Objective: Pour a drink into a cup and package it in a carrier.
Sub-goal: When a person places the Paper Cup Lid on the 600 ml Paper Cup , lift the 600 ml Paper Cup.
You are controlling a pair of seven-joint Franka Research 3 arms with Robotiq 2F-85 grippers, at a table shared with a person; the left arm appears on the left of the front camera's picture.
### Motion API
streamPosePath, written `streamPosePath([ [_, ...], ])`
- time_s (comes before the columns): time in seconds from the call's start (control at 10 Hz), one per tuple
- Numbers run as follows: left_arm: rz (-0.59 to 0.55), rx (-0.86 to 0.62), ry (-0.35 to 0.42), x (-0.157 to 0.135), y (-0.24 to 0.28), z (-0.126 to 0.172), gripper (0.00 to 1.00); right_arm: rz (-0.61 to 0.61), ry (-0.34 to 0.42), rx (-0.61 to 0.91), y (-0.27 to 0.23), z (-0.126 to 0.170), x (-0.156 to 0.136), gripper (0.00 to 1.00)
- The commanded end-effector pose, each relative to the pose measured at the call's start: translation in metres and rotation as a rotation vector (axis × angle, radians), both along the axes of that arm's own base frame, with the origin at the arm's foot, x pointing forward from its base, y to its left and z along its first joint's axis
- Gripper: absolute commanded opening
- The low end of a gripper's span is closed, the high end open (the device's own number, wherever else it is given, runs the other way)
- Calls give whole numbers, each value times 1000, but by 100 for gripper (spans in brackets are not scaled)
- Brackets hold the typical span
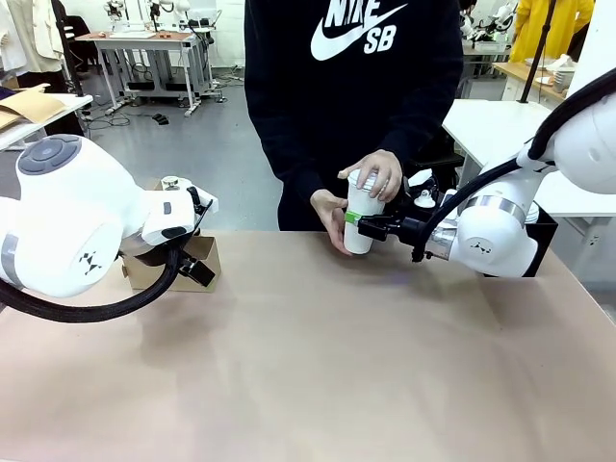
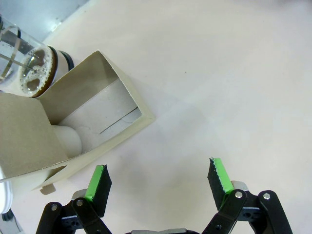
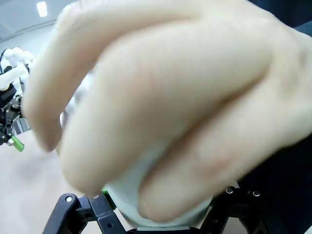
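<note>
We judge the cup is being capped. At centre right of the front view a hand presses its top while our right claw is clamped round its middle, arm reaching in level over the desk. Next it must be released, kept upright and carried to the carrier at far left, where our left claw hangs spread apart.
</note>
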State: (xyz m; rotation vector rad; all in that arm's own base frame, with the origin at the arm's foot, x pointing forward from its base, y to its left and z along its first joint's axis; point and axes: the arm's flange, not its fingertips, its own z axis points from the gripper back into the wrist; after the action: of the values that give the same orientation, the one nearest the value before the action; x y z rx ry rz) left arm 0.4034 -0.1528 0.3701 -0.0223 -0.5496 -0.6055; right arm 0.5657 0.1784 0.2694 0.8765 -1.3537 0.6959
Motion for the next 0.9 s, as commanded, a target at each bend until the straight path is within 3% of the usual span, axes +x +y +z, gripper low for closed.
streamPosePath([
  [0.0,0,-3,0,0,1,0,100,0,0,3,3,6,0,80],
  [0.8,0,-3,0,0,1,0,100,0,0,3,3,6,0,80],
])
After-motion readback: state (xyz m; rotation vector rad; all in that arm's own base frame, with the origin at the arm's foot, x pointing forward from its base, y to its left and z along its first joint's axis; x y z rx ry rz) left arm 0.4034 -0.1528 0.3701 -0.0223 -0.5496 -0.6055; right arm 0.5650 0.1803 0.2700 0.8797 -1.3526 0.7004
